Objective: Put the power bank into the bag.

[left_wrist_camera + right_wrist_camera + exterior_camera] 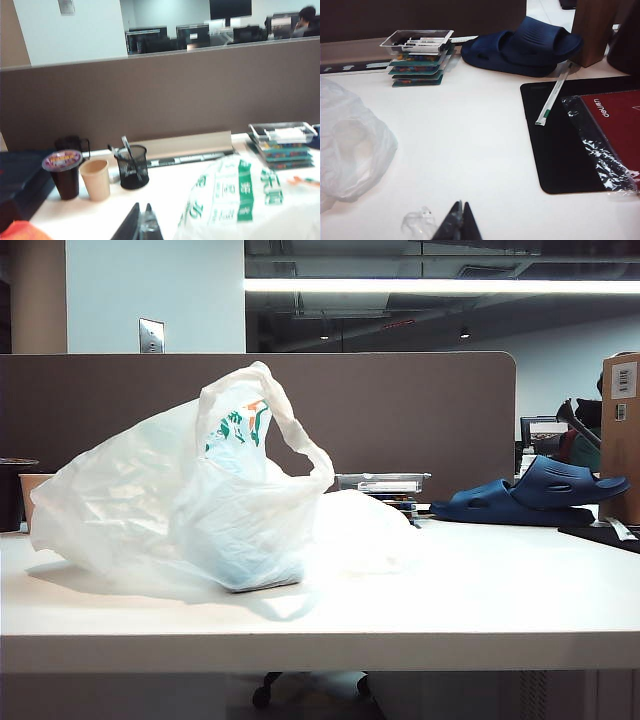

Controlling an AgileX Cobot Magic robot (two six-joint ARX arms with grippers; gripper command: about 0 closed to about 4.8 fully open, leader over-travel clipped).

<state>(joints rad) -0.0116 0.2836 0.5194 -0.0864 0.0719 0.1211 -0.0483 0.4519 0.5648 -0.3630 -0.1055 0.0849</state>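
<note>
The bag (170,510) lies slumped on the white table, one loop handle standing up and its green-and-orange print facing the camera. A dim bluish flat shape (255,572) shows through its lower wall; I cannot tell whether that is the power bank, which is otherwise hidden. Neither arm appears in the exterior view. My left gripper (142,207) is nearly shut, most likely on something thin, hanging over bare table beside the bag's printed side (235,200). My right gripper (459,204) is shut and empty, over the table, apart from the bag's plain side (350,145).
Two cups (95,179) and a mesh pen holder (132,167) stand by the brown partition. A stack of colourful cases (417,62) has a clear tray on top. Blue slippers (525,45), a black mat (565,150), a red notebook (615,125) and a clear plastic scrap (420,222) lie nearby.
</note>
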